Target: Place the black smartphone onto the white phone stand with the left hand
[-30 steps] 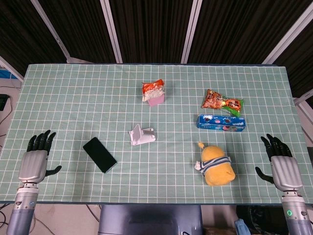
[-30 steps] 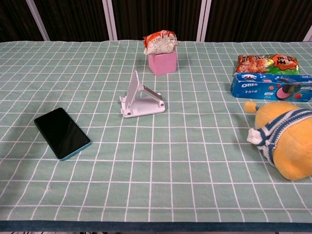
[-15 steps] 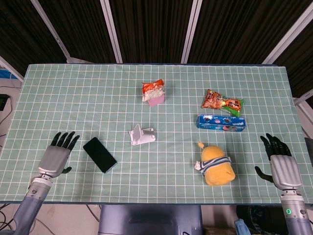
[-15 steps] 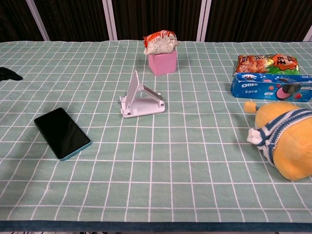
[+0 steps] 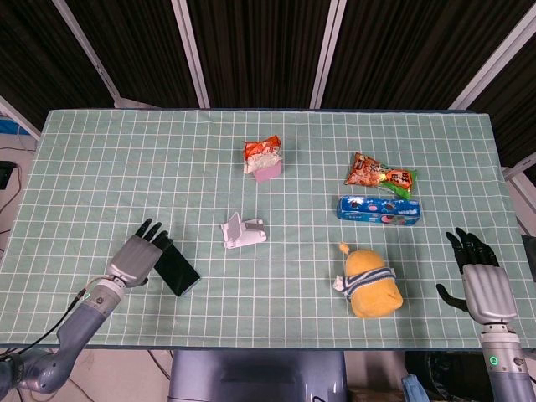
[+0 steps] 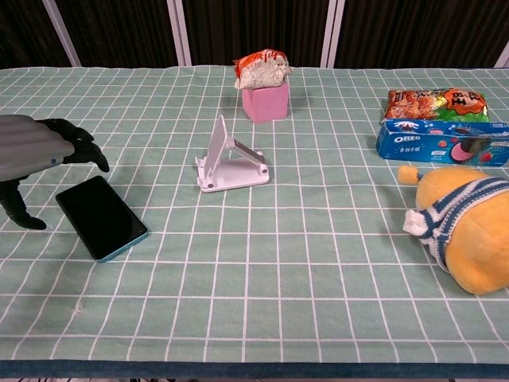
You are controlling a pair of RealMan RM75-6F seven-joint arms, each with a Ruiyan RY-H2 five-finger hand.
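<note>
The black smartphone lies flat, screen up, on the green checked cloth at the front left. The white phone stand stands upright a little right of it and further back, with nothing on it. My left hand hovers open over the phone's left end, fingers spread and pointing toward the phone, holding nothing. My right hand hovers open at the table's front right edge, far from both; the chest view does not show it.
A yellow plush toy lies at the front right. Behind it are a blue Oreo box and a red snack bag. A pink block with a snack bag on top stands behind the stand.
My left hand has moved right from the table's front left edge until it hangs over the phone's left end. The phone, stand and right hand have stayed in place.
</note>
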